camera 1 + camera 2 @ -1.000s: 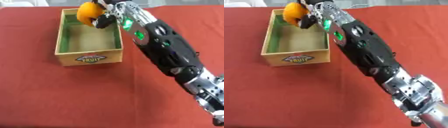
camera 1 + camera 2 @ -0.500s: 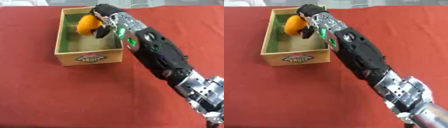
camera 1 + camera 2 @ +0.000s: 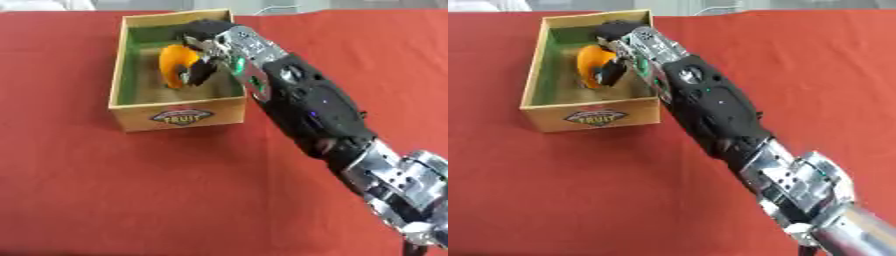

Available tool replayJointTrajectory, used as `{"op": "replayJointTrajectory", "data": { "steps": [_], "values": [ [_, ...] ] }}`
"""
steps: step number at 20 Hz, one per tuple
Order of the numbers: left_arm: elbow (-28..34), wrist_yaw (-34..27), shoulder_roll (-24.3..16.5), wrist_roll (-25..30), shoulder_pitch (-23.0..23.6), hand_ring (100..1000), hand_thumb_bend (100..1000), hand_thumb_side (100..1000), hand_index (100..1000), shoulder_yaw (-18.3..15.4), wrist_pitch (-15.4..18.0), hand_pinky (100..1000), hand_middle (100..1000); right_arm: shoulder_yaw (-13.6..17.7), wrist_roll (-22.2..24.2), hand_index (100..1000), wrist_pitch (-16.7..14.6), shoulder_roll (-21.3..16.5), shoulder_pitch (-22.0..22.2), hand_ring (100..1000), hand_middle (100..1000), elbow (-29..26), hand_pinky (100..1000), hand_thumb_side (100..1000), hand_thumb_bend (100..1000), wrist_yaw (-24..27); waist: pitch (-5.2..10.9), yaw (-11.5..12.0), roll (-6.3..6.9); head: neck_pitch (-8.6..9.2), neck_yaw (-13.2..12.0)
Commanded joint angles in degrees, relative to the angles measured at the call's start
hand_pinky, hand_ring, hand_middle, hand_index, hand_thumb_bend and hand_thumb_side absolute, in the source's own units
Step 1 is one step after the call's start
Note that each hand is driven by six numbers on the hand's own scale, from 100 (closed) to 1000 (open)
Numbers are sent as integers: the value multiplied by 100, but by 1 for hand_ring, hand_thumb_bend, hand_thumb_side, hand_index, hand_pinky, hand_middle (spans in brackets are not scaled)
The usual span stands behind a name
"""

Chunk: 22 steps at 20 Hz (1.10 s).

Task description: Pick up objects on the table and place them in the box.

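Note:
A wooden box (image 3: 180, 115) with green inner walls and a "FRUIT" label stands at the upper left of the red table. My right hand (image 3: 203, 54) reaches down into it, fingers opened round an orange fruit (image 3: 171, 64) that sits low inside the box, near its floor. The black and silver right arm (image 3: 315, 110) stretches from the lower right corner across the box's right wall. No left hand shows in either view.
Red cloth (image 3: 131, 190) covers the whole table around the box. The table's far edge runs along the top of the views, just behind the box.
My right hand has lowered the orange fruit from above the box's far rim down into the box. The camera has not moved.

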<state>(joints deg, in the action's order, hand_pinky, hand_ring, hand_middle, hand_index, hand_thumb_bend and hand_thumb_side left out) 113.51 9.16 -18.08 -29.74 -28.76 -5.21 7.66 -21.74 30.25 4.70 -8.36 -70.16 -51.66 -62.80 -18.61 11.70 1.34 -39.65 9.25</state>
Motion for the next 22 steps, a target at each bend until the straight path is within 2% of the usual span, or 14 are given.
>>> {"op": "replayJointTrajectory", "data": {
  "steps": [1,5,11,12,16,22],
  "values": [
    [108,-15,-59,6,-72,604,123,902,825,-15,13,599,690,87,78,1000,-64,-18,-192,926,869,-124,873,533,231,-176,121,4,24,24,9],
    [108,-13,-64,12,-68,604,122,902,825,-14,8,599,690,177,38,1000,-54,-28,-255,923,867,-230,872,536,229,-287,141,-6,31,14,1],
    [108,5,-80,12,-52,605,123,902,825,-21,9,599,690,256,-53,1000,28,-224,-348,906,839,-759,862,507,140,-38,180,-48,33,-24,-44],
    [108,10,-84,7,-45,605,123,902,825,-26,10,599,690,259,-91,1000,35,-301,-370,898,829,-883,855,492,100,36,189,-62,32,-33,-61],
    [108,33,-107,-21,-18,605,123,902,825,-49,12,600,690,267,-345,1000,-20,-723,-346,880,797,-1413,844,469,100,359,207,-126,18,-65,-144],
    [108,61,-123,-51,11,605,123,902,824,-71,11,600,690,282,-849,1000,-249,-1452,-20,852,752,-2243,827,434,100,869,225,-190,21,-85,-231]
  ]
}}
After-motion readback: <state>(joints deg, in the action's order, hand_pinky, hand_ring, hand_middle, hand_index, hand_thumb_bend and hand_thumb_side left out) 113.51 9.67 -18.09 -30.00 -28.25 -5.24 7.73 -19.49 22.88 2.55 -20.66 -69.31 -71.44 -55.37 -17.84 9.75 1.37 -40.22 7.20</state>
